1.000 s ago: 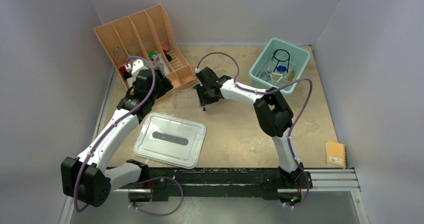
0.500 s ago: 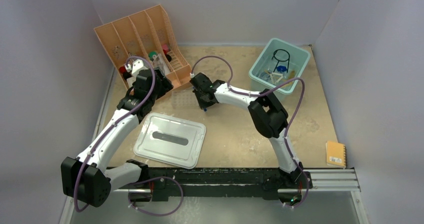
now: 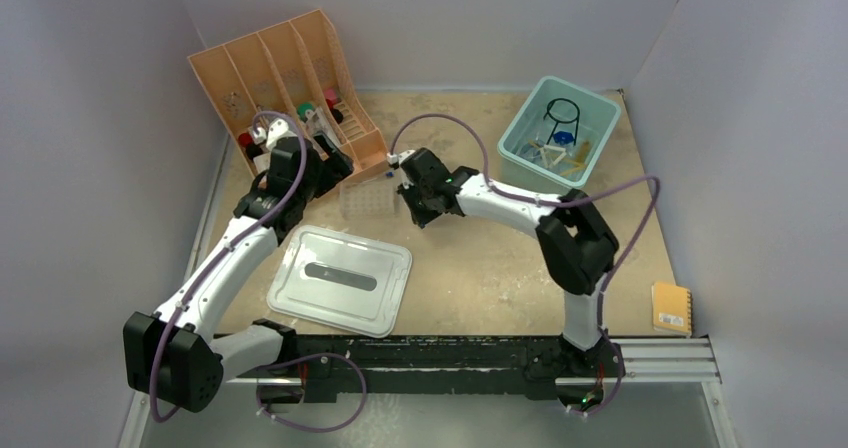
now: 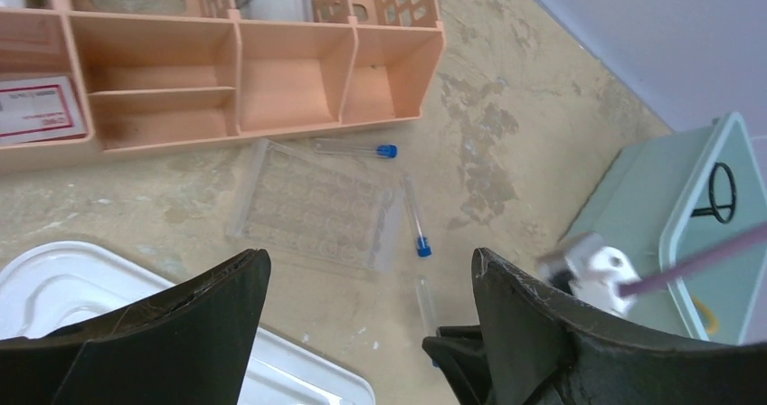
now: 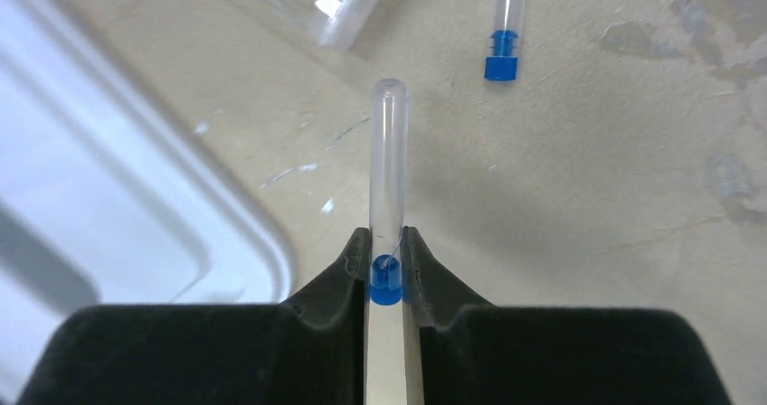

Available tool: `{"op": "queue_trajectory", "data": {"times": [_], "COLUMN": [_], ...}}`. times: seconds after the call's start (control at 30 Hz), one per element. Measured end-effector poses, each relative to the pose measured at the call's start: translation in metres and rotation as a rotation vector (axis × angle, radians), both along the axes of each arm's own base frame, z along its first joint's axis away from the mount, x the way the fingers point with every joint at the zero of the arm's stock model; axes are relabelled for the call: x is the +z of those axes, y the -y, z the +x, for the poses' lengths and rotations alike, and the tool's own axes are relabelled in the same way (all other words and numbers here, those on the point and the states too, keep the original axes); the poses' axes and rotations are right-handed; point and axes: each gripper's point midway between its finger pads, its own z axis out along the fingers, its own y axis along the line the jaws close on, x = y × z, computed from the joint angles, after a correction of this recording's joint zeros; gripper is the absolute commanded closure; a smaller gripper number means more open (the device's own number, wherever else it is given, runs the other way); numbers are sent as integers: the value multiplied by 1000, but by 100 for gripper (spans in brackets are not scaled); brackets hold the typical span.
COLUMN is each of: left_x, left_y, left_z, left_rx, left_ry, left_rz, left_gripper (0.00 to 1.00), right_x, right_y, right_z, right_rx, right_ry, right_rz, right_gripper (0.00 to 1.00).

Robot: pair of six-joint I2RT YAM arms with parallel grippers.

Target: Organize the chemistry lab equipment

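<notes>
The right jaws are clenched on the capped end of a thin clear blue-capped tube (image 5: 389, 170). Its long axis points straight out from them toward the near corner of the flat clear plastic tube rack (image 4: 312, 208), which lies just beyond on the table. The left jaws hang spread wide and empty above.

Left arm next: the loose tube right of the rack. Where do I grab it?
Likely best from straight above, near its blue cap, jaws across the tube. It lies flat; the cap end angles clear of the rack, the closed end sits close beside it.
</notes>
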Motion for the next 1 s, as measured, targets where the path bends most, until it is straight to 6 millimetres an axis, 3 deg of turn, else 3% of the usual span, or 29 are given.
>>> {"op": "queue_trajectory", "data": {"times": [0.13, 0.33, 0.47, 0.6, 0.83, 1.0], "left_x": [6, 33, 44, 50, 62, 62], "left_y": [17, 57, 84, 103, 122, 127], "left_z": [4, 8, 4, -1, -9, -11], "left_rx": [-72, -257, -391, -500, -621, -657], "left_ry": [22, 118, 173, 186, 222, 219], "left_rz": [-54, -195, -310, -400, -491, -507], "left_gripper": [18, 18, 20, 28, 53, 59], "right_x": [54, 146, 187, 201, 202, 201], "right_y": [-4, -15, -18, -18, -8, -6], "right_z": [-8, -8, -12, -14, -9, -8], "right_rx": [88, 230, 328, 393, 439, 467], "right_ry": [65, 241, 334, 371, 381, 381], "right_rz": [138, 357, 443, 474, 476, 472], "right_gripper": [97, 94, 94, 95, 95, 94]}}
